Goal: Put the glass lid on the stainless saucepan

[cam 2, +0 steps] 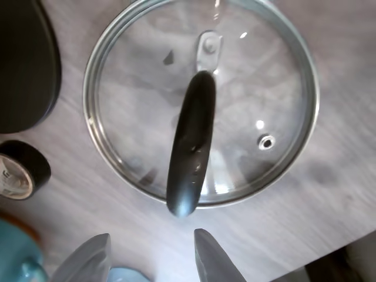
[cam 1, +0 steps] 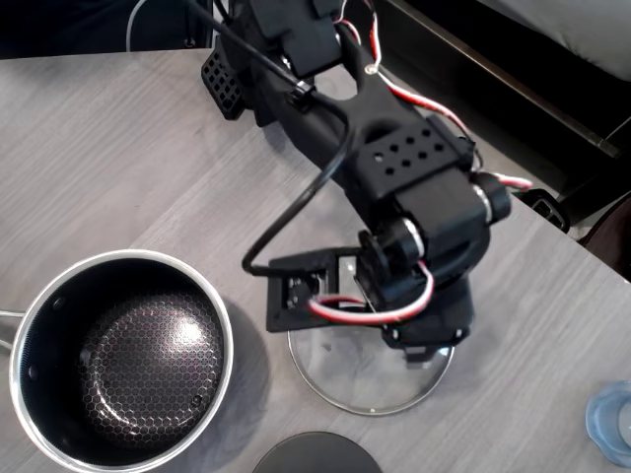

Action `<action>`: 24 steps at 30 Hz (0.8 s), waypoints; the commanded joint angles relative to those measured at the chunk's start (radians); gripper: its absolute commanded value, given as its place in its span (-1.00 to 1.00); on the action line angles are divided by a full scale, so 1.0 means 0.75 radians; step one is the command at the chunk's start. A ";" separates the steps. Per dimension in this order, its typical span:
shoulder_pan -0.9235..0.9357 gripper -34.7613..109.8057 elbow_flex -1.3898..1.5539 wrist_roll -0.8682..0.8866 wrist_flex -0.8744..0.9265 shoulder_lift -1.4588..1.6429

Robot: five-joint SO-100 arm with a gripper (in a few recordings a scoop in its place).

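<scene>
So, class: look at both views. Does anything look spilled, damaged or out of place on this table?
Nothing stands out. The lid lies flat on the table, handle up, glass unbroken, with the open end effector above it. The saucepan sits upright and empty, apart from the lid. No spills are visible.

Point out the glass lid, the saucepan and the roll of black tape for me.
glass lid [cam 2: 200, 132], wrist view, on its black handle.
stainless saucepan [cam 1: 148, 370], overhead view, on the honeycomb floor inside.
roll of black tape [cam 2: 20, 170], wrist view, on its side wall.
</scene>
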 commanded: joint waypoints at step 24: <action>0.086 -0.37 0.190 -0.010 0.029 0.051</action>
